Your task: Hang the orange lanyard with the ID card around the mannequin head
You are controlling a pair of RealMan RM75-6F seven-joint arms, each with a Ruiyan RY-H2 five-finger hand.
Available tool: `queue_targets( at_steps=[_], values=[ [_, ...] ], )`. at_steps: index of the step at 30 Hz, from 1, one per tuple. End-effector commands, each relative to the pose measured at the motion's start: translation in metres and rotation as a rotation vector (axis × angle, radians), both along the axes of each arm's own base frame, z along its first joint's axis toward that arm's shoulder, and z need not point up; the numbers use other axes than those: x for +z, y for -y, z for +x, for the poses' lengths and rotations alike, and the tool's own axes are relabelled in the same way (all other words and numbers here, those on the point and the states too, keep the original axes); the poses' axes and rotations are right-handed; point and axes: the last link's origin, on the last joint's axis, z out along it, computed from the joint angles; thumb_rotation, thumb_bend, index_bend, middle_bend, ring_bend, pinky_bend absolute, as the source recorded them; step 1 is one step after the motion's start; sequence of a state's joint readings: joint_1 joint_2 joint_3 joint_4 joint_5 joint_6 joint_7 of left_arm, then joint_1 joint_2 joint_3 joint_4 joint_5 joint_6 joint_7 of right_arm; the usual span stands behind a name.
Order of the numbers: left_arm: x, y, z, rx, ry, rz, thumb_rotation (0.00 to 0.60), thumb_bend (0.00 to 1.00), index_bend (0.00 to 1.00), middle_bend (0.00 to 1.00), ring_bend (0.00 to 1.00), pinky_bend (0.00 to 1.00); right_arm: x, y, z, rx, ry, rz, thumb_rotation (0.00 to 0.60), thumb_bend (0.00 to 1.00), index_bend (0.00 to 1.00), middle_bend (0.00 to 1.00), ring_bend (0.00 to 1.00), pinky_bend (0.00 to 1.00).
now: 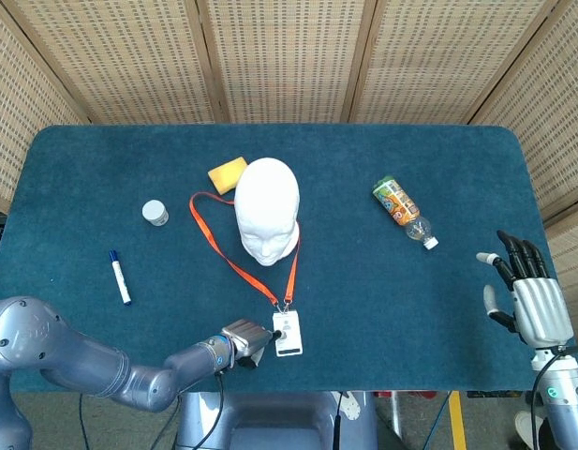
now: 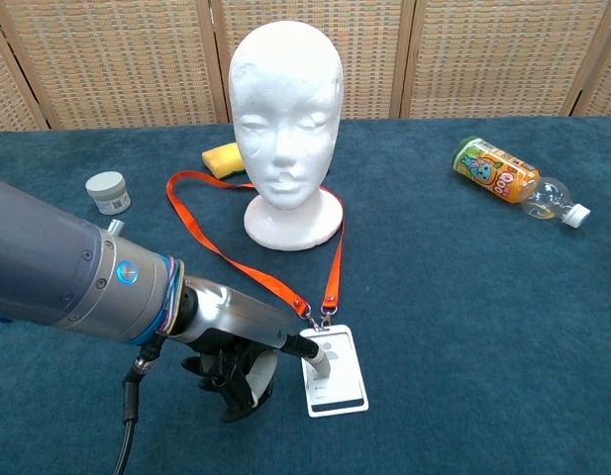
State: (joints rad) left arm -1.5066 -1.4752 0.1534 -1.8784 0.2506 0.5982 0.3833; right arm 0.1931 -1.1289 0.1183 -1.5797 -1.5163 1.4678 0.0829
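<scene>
Left robot hand, pressing one fingertip on the ID card (right robot hand spread, empty).

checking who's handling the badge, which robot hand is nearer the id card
Left. The left robot hand touches the ID card at the table's near edge; the right robot hand hangs open far off, above the table's right side.

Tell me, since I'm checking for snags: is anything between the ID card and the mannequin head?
Nothing visible but the lanyard. Bare tablecloth lies between the ID card, touched by the left hand, and the mannequin head; only the orange lanyard spans it.
</scene>
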Motion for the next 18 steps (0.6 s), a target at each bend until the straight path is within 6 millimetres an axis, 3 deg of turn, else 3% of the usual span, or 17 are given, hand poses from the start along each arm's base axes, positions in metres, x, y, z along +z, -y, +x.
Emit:
queue_targets(
  at_steps=[1, 18],
  values=[
    [0.001, 0.001, 0.0, 0.001, -0.001, -0.006, 0.6, 1.0, 0.07, 0.84, 0.79, 0.85, 0.0, 0.0, 0.0, 0.0, 0.0, 0.001, 0.6, 0.57, 0.24, 0.01, 0.0, 0.0],
    [0.01, 0.009, 0.009, -0.007, 0.056, -0.029, 0.6, 1.0, 0.08, 0.84, 0.79, 0.84, 0.0, -0.001, 0.001, 0.004, -0.003, -0.003, 0.6, 0.57, 0.24, 0.01, 0.0, 0.0]
  ],
)
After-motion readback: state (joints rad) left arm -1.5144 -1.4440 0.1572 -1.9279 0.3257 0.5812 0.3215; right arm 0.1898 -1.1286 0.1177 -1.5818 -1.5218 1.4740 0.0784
